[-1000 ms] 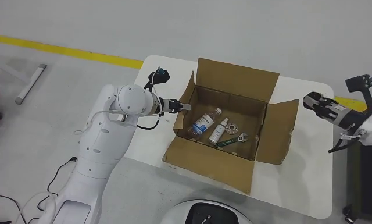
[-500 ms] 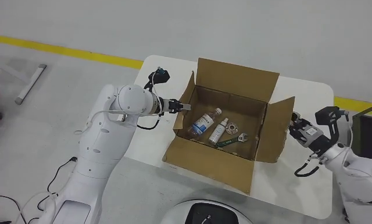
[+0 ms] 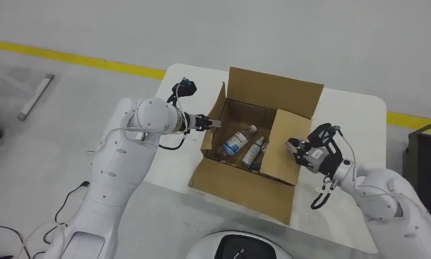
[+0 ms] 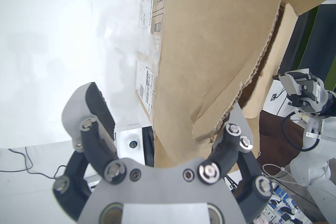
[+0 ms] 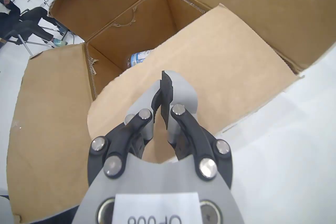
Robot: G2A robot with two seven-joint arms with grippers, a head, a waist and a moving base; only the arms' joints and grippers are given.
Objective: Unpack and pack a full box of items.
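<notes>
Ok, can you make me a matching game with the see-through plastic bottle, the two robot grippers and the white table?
Things:
1. clear plastic bottle with a blue label
2. left gripper
3. right gripper
4. white table

States:
A. shut, against the folded-in flap
B. lying inside the brown cardboard box
C. underneath the box
D. open, at the side flap

Pairs: 1-B, 2-D, 3-A, 4-C.
</notes>
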